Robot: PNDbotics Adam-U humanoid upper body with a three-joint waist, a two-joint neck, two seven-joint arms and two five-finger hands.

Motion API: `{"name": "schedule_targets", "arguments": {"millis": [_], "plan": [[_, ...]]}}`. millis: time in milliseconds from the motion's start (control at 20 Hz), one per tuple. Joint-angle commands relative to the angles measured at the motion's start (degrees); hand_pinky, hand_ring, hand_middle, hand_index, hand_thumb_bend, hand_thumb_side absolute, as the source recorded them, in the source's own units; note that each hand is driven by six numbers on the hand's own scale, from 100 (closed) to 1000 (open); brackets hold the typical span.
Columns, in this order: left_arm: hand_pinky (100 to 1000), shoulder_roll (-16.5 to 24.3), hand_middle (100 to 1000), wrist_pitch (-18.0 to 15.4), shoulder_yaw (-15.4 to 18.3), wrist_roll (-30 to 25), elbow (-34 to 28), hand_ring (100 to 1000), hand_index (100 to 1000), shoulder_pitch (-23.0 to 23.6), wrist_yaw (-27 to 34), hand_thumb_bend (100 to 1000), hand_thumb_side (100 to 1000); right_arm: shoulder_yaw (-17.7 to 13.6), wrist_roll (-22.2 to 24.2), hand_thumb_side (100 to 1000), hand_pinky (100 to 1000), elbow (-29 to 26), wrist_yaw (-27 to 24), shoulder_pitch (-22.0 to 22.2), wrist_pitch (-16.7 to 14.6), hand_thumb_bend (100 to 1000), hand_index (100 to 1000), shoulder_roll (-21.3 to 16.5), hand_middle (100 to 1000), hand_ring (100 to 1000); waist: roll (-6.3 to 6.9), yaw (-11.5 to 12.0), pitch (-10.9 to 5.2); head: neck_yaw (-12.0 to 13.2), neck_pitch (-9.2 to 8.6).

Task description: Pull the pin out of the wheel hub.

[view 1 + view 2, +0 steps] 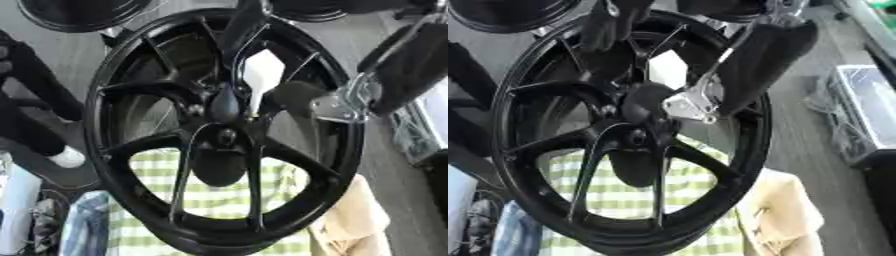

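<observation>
A large black spoked wheel [131, 145] lies flat and fills the view, with its hub [226, 136] at the centre. A white piece [262, 74] with a thin stem sticks out just above the hub; it looks like the pin's head. My right arm comes in from the upper right, its silver wrist [343, 104] in front of the spokes. My right hand [293, 96] is a dark rounded shape just right of the white piece, nearer to me than the wheel. Contact with the piece is hidden. Another black hand [610, 27], seemingly my left, hangs over the rim's top.
The wheel rests on a green-and-white checked cloth [219, 200]. A beige cloth [359, 220] lies at the lower right. A second black rim [79, 12] sits at the top left. A person in black trousers [31, 100] stands on the left, a clear plastic box [868, 110] on the right.
</observation>
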Motion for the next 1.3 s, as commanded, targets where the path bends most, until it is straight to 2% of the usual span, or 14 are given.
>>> {"name": "schedule_targets", "arguments": {"millis": [50, 200, 400, 450, 550, 900, 1000, 1050, 1300], "plan": [[719, 1.6, 690, -0.2, 0.7, 0.3, -0.5, 701, 770, -0.5, 0.1, 296, 751, -0.1, 0.1, 437, 816, -0.6, 2.9, -0.3, -0.2, 198, 875, -0.4, 772, 808, 0.23, 0.1, -0.8, -0.4, 0.03], [720, 1.5, 690, -0.1, 0.7, 0.3, -0.5, 702, 770, -0.6, 0.1, 296, 752, 0.1, -0.1, 489, 816, -0.6, 5.6, 0.2, -0.6, 260, 880, -0.1, 773, 812, 0.29, 0.3, -0.7, -0.5, -0.09], [720, 1.5, 690, -0.1, 0.7, 0.2, -0.5, 702, 770, -0.6, 0.1, 296, 752, 0.4, -0.1, 490, 816, -0.6, 7.7, 0.5, -1.0, 264, 880, 0.1, 773, 812, 0.34, 0.3, -0.65, -0.6, -0.12], [720, 1.5, 691, -0.1, 0.7, 0.1, -0.5, 702, 770, -0.7, 0.1, 296, 753, 0.2, -0.1, 533, 815, -0.6, 8.1, 0.7, -0.8, 317, 882, 0.0, 772, 800, 0.36, 0.4, -0.6, -0.6, -0.13], [720, 1.5, 693, 0.0, 0.6, 0.0, -0.5, 703, 769, -0.7, 0.1, 296, 754, -0.1, 0.0, 540, 816, -0.5, 9.5, 1.1, -0.6, 342, 879, -0.2, 773, 800, 0.39, 0.5, -0.53, -0.7, -0.16], [720, 1.3, 692, 0.0, 0.6, 0.1, -0.6, 702, 769, -0.9, 0.3, 295, 754, 0.9, -1.2, 546, 815, 3.0, 14.7, 1.6, -2.0, 348, 871, 1.3, 763, 801, 0.51, 0.8, -0.31, -1.2, -0.3], [721, 1.3, 692, 0.0, 0.6, 0.1, -0.6, 702, 769, -0.9, 0.3, 296, 754, 1.1, -2.0, 533, 817, 4.7, 15.7, 1.6, -2.8, 324, 871, 1.5, 761, 804, 0.5, 1.0, -0.28, -1.4, -0.38], [721, 1.3, 692, 0.0, 0.6, 0.1, -0.6, 702, 769, -0.9, 0.3, 296, 753, 1.1, -2.5, 534, 819, 5.6, 16.0, 1.7, -3.3, 349, 871, 1.6, 760, 806, 0.5, 1.0, -0.27, -1.4, -0.43], [721, 1.1, 692, 0.1, 0.5, 0.1, -0.6, 702, 769, -1.1, 0.4, 297, 753, 0.9, -5.1, 525, 820, 11.0, 17.3, 1.5, -5.3, 341, 872, 3.1, 759, 807, 0.54, 1.4, -0.3, -1.8, -0.66]]}}
